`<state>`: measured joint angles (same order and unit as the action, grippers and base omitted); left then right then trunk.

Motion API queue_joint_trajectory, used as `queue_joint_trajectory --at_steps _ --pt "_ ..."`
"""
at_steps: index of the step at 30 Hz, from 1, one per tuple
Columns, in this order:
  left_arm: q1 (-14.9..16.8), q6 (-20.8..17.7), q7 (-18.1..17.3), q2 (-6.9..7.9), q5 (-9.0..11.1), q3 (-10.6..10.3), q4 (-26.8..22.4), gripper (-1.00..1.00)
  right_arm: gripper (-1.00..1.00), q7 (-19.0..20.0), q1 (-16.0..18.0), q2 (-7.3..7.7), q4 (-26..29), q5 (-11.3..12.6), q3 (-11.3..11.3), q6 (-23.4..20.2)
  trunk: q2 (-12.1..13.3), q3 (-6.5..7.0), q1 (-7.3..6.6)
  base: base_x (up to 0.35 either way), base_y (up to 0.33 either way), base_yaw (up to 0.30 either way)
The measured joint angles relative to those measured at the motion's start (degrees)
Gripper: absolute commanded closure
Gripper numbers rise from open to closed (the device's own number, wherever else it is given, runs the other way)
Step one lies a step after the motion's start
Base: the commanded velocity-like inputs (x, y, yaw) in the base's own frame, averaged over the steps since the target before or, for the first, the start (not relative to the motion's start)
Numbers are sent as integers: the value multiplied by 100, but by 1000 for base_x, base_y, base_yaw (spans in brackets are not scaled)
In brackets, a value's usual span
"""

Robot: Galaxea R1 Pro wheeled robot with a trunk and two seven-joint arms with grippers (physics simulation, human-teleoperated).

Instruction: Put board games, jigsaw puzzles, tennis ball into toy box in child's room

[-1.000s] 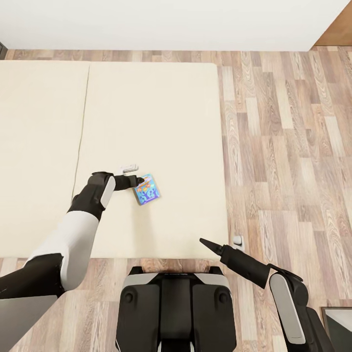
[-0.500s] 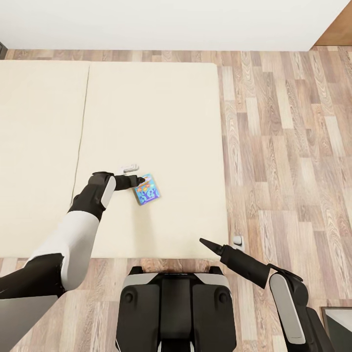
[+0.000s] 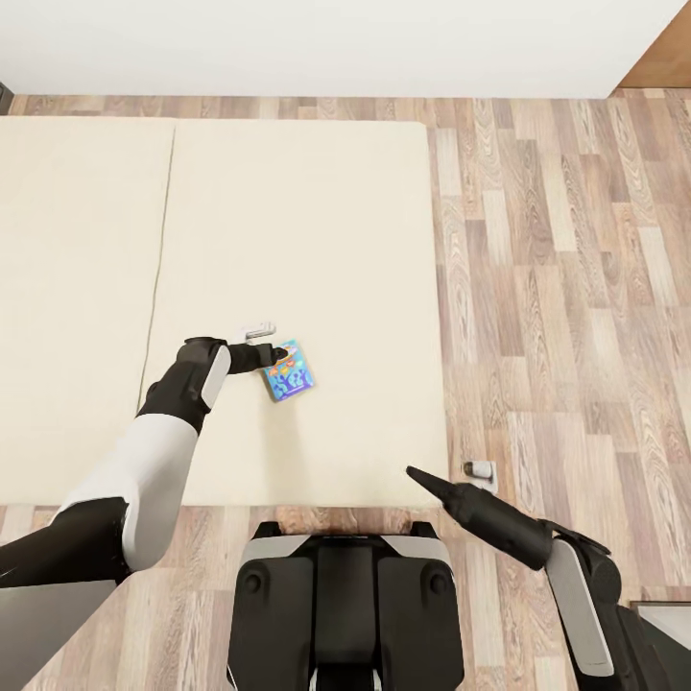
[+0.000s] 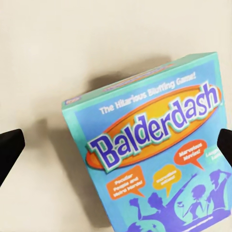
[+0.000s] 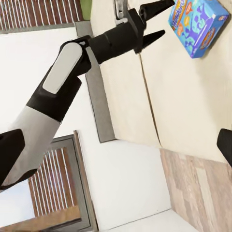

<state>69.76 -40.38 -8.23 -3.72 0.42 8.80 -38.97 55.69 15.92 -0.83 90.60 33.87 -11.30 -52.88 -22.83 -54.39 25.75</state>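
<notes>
A small blue board game [image 3: 289,371], titled Balderdash [image 4: 150,145], lies flat on the beige mattress of the bed [image 3: 317,221], near its front right part. My left gripper [image 3: 279,357] is open just at the box's left edge. In the left wrist view one dark fingertip shows at each side of the picture with the box beyond them, and nothing is held. The right wrist view shows the same open left gripper [image 5: 164,19] beside the box [image 5: 198,21]. My right gripper [image 3: 415,474] hovers over the bed's front right corner, open and empty, one fingertip [image 5: 225,145] showing.
Wood-plank floor [image 3: 566,288] runs along the right of the bed and in front of it. A white wall [image 3: 317,43] stands beyond the bed. My base [image 3: 345,595] is right against the bed's front edge. A dark-framed object [image 3: 667,624] sits at the lower right.
My right arm has shifted a little to the right and lower. The left arm and the blue board game have stayed where they were.
</notes>
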Motion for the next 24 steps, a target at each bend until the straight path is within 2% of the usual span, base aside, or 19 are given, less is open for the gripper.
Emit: queue_joint_trajectory --at_steps 3,8,24 --pt "0 2 0 1 0 0 0 -100 -100 246 -2 49 0 -13 -161 14 0 0 0 0 0 0" --pt "0 4 0 0 0 0 0 -100 -100 342 -3 63 0 -16 -314 25 0 -1 0 0 0 0" --pt "0 11 -7 -7 0 0 0 -100 -100 363 3 64 0 -43 -351 30 0 -63 0 0 0 0"
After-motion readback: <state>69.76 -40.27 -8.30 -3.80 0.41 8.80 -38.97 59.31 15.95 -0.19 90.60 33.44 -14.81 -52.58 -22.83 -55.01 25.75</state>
